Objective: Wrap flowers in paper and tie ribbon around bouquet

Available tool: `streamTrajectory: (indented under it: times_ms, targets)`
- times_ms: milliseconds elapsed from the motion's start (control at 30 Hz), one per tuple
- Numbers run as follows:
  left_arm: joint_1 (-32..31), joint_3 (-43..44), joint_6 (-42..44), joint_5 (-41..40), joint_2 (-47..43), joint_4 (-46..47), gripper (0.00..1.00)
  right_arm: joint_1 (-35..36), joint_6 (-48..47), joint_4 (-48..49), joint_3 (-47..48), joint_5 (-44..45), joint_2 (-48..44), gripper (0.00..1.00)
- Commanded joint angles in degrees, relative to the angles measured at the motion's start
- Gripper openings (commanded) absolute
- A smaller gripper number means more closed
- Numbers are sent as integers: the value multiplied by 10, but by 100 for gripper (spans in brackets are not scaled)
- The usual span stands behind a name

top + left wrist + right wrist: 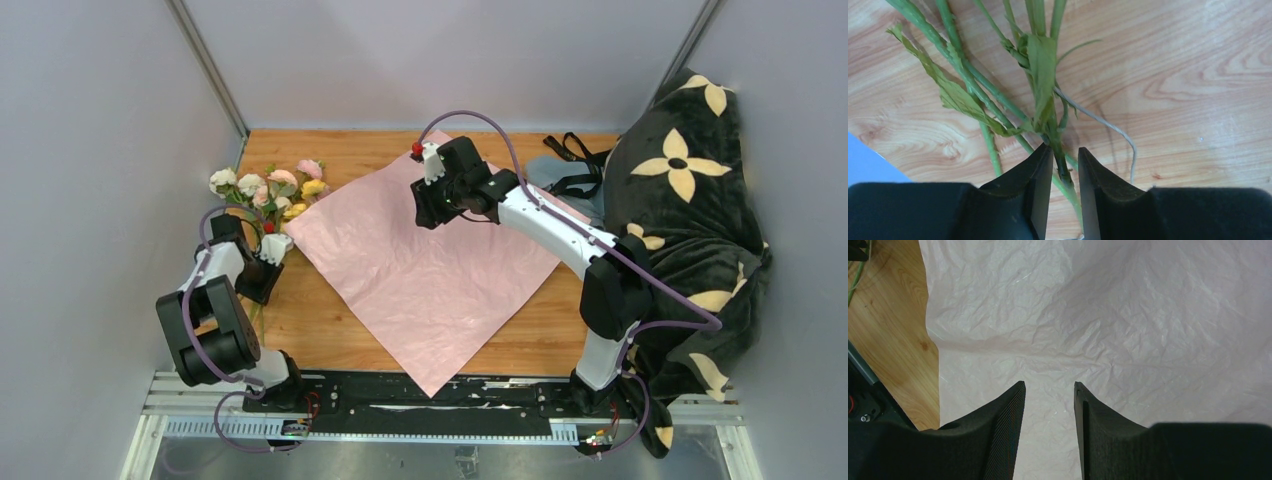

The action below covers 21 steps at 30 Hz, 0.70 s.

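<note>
Left claw (1064, 152) straddles the stems of the flowers (1042, 70), jaws part-open, nothing pinched yet (stems run lengthwise through the gap). The paper (430, 265) lies to my right, under my open, empty right claw (1049, 385).

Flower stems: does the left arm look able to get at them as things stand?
Probably yes. The left gripper is down at the stems, with one stem between its open jaws and nothing lying over them. The paper lies beside them, not on them.
</note>
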Motion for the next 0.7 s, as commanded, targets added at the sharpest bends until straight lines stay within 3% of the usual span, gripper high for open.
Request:
streamTrajectory:
  times_ms: [0, 100, 200, 367, 567, 667]
  targets:
    - [2, 9, -9, -8, 24, 36, 32, 10, -14, -17, 7, 9, 7, 45]
    - [2, 17, -16, -7, 37, 40, 28, 10, -15, -22, 12, 9, 9, 45]
    - [1, 30, -22, 11, 26, 13, 0, 10, -15, -22, 14, 11, 8, 45]
    - [16, 104, -43, 55, -43, -61, 0, 10, -17, -28, 19, 20, 0, 45]
    - [59, 232, -107, 45, -72, -74, 0, 10, -16, -22, 3, 29, -20, 45]
    - [59, 283, -143, 98, -82, -78, 0, 10, -13, -16, -10, 35, -32, 45]
